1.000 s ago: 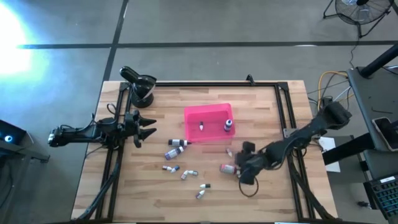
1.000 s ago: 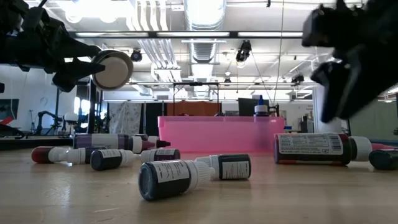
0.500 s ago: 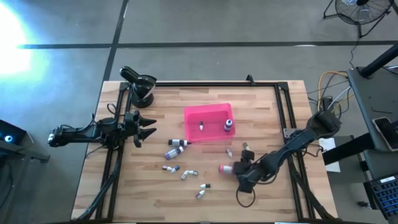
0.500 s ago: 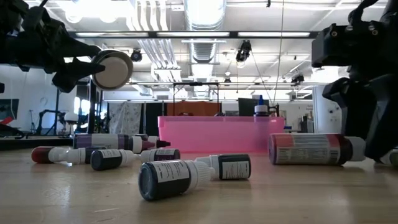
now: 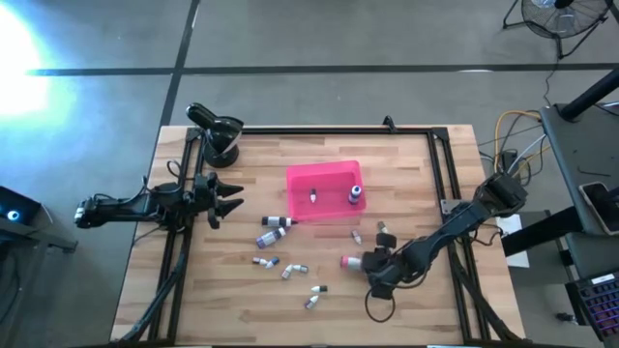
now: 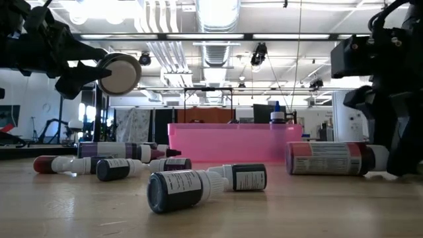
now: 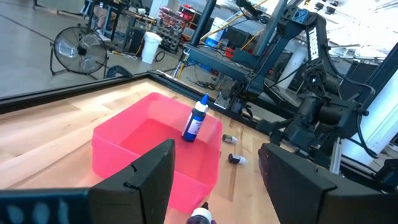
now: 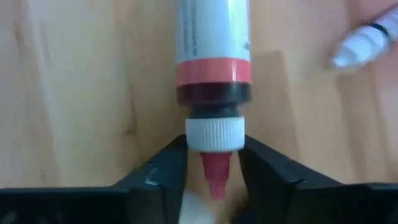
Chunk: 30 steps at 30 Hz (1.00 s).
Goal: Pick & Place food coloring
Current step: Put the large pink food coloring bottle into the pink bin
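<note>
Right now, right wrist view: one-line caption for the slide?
Right tool closing around the white ribbed cap of a red food coloring bottle lying on the wooden table.

From above, we look straight down on the whole wooden table (image 5: 319, 213). Our low camera sits at tabletop height, facing level across it into the room. Both share the pink tray (image 5: 324, 190), which our left wrist camera also sees from near. Our right wrist camera presses close to one red-labelled bottle (image 8: 213, 46).
</note>
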Available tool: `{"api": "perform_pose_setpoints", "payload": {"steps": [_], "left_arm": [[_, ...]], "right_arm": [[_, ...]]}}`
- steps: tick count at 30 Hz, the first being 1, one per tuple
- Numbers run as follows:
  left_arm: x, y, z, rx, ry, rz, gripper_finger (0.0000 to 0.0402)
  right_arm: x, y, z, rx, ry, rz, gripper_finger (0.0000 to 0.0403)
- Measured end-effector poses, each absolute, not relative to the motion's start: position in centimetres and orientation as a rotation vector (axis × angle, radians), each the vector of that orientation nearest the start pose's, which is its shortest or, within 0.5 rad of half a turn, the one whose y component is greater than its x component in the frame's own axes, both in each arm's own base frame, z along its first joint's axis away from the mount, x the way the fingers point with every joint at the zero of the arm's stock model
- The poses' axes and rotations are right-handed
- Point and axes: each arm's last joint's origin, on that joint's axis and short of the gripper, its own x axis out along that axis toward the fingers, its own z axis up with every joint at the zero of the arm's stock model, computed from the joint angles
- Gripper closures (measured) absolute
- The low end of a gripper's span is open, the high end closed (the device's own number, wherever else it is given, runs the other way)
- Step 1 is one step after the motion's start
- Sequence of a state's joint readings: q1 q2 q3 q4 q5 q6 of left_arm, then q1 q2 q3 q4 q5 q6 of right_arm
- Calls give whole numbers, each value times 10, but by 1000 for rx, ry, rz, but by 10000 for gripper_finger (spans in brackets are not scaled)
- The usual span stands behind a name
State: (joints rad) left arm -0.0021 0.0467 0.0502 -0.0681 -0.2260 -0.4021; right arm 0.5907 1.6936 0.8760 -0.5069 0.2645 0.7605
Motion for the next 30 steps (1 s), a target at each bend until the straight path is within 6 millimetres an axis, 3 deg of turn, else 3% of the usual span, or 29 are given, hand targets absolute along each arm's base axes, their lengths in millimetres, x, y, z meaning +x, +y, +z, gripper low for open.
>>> {"api": "perform_pose_setpoints", "payload": {"steps": [8, 18, 25, 30], "left_arm": [[97, 6, 171, -396, 18, 233, 193], [97, 6, 170, -396, 16, 233, 193], [97, 6, 170, -395, 17, 233, 193], [97, 6, 170, -395, 17, 234, 193]], "right_arm": [[247, 147, 159, 171, 1194, -264, 361], [245, 151, 164, 271, 1271, -197, 341], [239, 135, 202, 204, 1380, -285, 389], [242, 128, 222, 203, 1357, -264, 381]]}}
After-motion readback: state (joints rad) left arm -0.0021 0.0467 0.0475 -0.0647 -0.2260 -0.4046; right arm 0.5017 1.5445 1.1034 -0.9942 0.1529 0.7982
